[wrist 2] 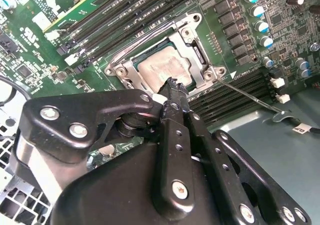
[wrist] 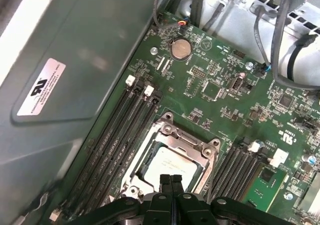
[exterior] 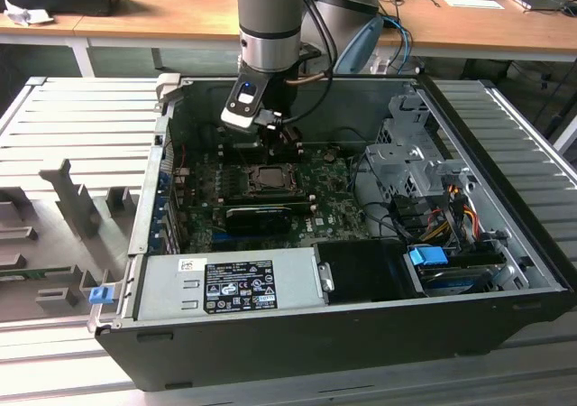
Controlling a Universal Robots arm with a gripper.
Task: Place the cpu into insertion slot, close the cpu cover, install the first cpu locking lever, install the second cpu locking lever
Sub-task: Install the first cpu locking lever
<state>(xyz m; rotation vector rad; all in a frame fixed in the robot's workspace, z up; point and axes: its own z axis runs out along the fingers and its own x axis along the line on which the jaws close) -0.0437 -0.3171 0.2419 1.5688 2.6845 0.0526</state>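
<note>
The cpu [wrist 2: 162,70] sits in the insertion slot [exterior: 269,177]; the cpu cover [wrist: 186,137] lies flat over it, framing its pale face; so the work, as I judge it, stands at the first lever. A thin locking lever [wrist 2: 250,97] juts out free beside the socket. The gripper [wrist: 170,179] hovers just above the cover; its fingers [wrist: 164,184] are pressed together, holding nothing. Seating so slim a rod calls for a fine, steady push.
</note>
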